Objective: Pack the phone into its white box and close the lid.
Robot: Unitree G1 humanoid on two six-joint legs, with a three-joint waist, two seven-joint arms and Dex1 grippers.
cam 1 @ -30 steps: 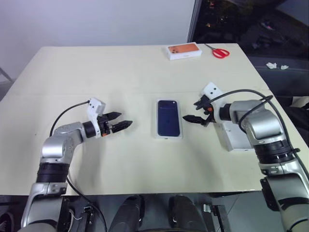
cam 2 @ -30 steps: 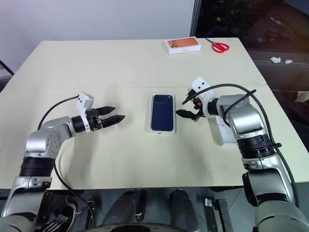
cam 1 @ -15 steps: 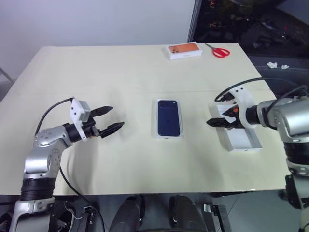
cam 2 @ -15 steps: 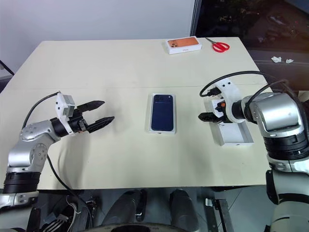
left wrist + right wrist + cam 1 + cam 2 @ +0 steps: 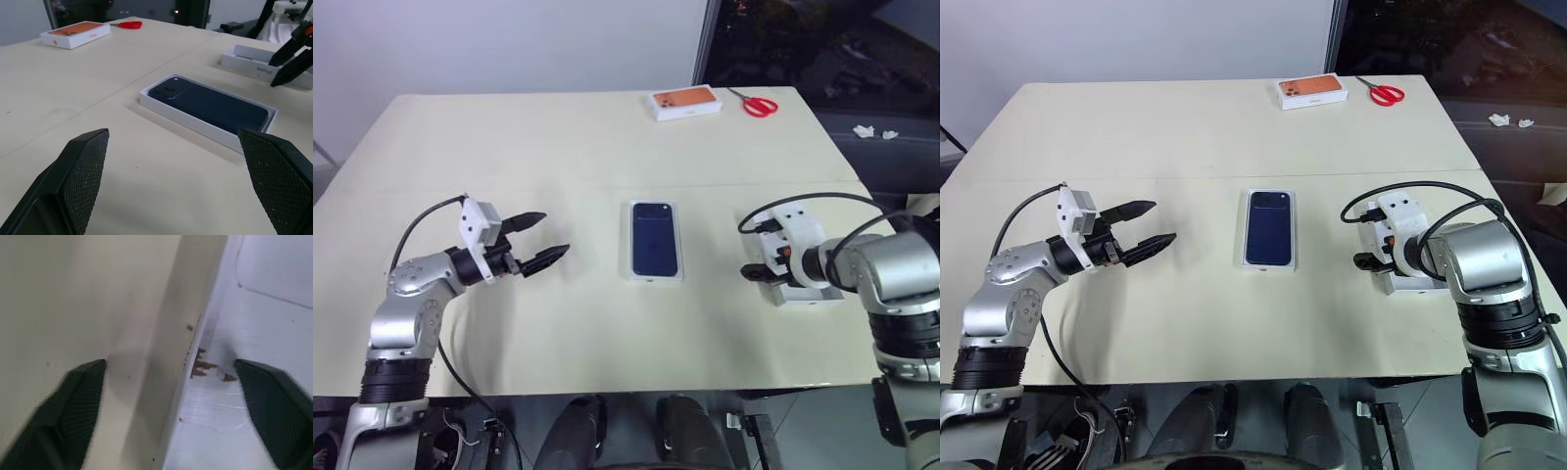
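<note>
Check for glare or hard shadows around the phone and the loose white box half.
Left eye view: even light, no glare on the phone, only a soft shadow on the table below the left claw. Left wrist view: the white box casts a thin shadow along its wall. Right wrist view: a dim shadow band runs beside the loose white half, under the right claw.

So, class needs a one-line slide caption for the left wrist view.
Open left gripper faces the phone lying in its white box; the lid waits beyond.

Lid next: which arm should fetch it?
Right, probably. The right gripper, open, straddles the left wall of the lid on the table's right side. The left gripper hovers open, left of the phone in its white box.
</note>
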